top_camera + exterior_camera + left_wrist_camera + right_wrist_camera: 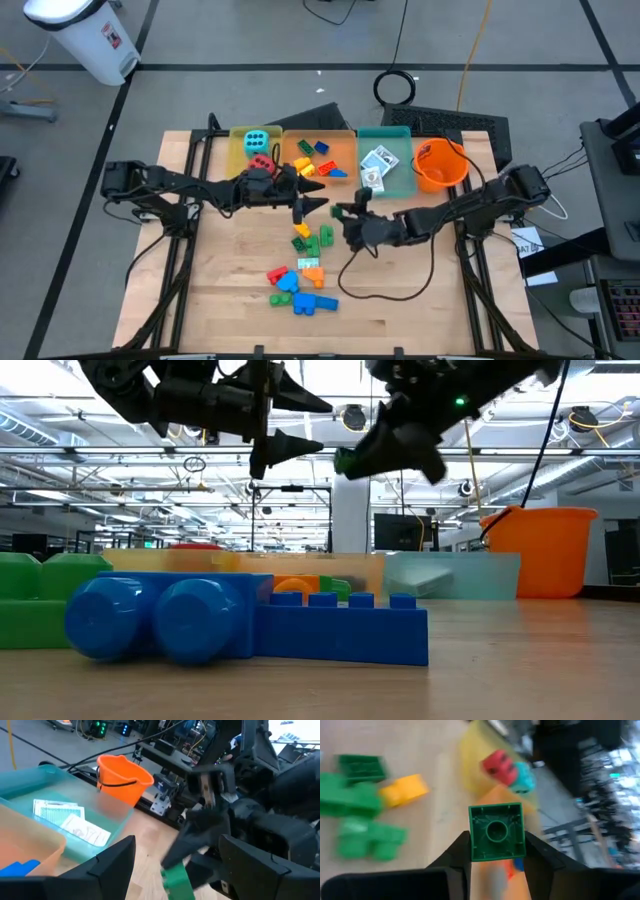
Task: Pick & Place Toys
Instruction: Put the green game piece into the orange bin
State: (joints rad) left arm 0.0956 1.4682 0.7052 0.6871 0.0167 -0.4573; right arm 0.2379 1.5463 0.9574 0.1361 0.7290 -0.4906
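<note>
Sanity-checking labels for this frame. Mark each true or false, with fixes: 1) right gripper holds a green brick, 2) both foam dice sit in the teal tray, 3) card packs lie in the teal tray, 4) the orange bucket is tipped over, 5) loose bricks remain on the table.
1) True. The right gripper is shut on a green brick.
2) False. The red die and cyan die sit in the yellow tray.
3) True. The card packs lie in the teal tray.
4) False. The orange bucket stands upright.
5) True. Loose bricks lie on the table.
The left gripper is open, empty.
</note>
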